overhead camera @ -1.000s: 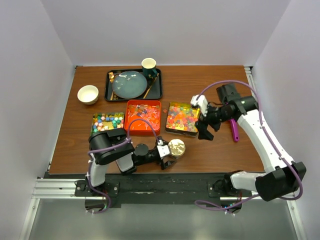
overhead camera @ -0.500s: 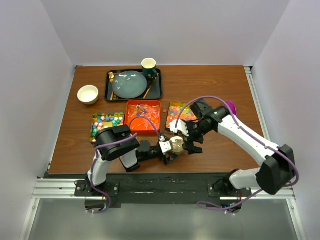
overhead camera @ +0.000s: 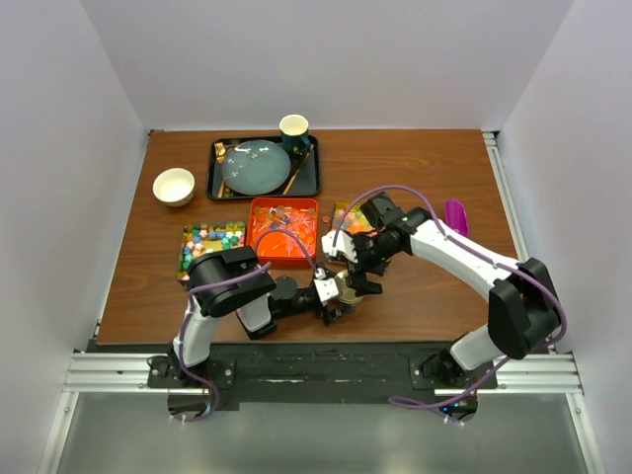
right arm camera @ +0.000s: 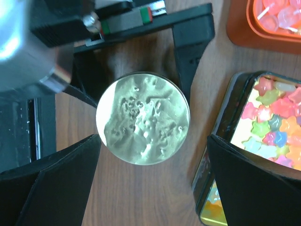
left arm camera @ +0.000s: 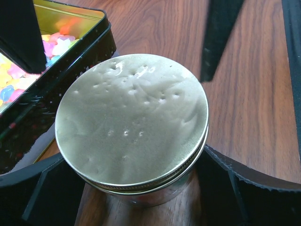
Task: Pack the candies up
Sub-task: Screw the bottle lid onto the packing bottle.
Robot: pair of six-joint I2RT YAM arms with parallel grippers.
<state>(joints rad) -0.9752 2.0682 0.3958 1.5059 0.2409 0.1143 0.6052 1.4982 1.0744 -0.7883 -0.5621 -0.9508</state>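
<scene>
One jar (left arm camera: 131,117), L gripper (overhead camera: 334,299) clamped on it; R gripper (right arm camera: 153,139) spread open above, candies (right arm camera: 275,122) just beside.

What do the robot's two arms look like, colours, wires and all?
The left arm and the right arm are built alike: white tube-shaped links joined by chunky black joints. A thin purple cable loops loosely along each one. Each arm ends in a small white block carrying two flat black fingers, which are wedge-shaped with a ribbed inner edge.
</scene>
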